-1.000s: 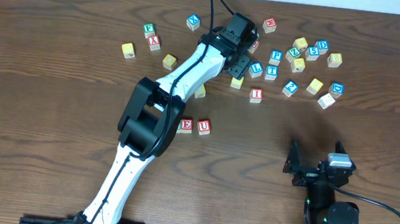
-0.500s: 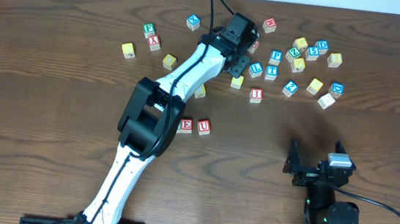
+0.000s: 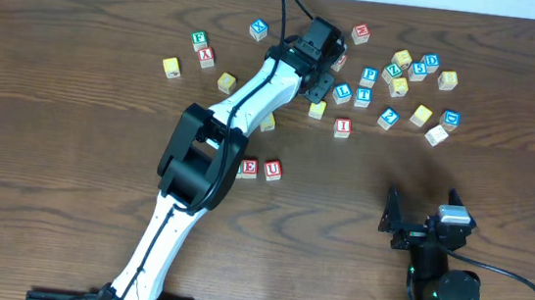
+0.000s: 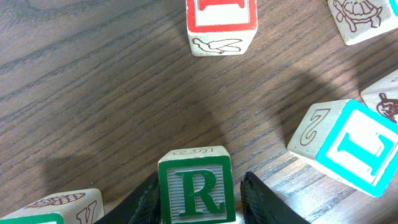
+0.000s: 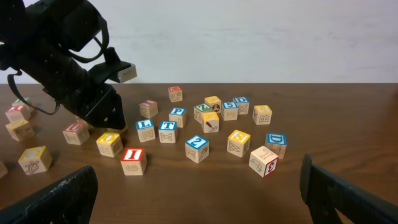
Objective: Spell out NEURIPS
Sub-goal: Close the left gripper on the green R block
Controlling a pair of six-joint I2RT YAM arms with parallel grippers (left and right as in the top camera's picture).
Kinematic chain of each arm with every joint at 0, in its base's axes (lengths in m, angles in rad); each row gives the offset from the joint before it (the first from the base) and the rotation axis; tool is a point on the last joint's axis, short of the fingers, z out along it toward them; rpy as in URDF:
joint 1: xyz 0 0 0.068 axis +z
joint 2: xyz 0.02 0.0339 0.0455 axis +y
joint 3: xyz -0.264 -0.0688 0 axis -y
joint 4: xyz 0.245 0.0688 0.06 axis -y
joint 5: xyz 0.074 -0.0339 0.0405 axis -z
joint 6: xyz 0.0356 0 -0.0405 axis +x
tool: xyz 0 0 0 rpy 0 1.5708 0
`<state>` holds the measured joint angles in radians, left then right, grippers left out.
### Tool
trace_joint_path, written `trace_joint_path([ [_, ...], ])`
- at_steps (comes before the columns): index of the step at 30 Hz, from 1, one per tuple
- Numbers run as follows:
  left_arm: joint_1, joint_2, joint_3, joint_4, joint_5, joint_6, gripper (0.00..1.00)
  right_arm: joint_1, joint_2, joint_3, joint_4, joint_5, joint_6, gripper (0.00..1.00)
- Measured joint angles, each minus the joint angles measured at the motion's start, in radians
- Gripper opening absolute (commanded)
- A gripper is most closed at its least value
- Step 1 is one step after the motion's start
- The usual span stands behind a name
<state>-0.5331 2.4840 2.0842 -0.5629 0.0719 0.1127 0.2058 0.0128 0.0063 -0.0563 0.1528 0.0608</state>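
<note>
With red E (image 3: 248,168) and red U (image 3: 272,170) paired well nearer the robot's base (anything before them was hidden under the arm), the left gripper (image 4: 198,183) stood narrowed, jaws flanking green R (image 4: 199,194) between them, grip uncertain, leaving R and the later letters unplaced.

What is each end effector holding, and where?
Left end effector straddles green R cube at its sides; grip cannot be told. Right end effector holds nothing.
</note>
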Motion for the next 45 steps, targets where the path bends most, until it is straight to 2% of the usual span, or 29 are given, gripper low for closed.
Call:
trace_joint_path([
  [22,0.000,0.000,0.000,0.003,0.000,-0.001,0.27,0.000,0.000,0.000,0.000,0.000,0.000,0.99],
  [45,0.000,0.000,0.030,0.002,-0.035,-0.008,0.21,0.000,0.000,0.000,0.000,0.000,0.000,0.99],
])
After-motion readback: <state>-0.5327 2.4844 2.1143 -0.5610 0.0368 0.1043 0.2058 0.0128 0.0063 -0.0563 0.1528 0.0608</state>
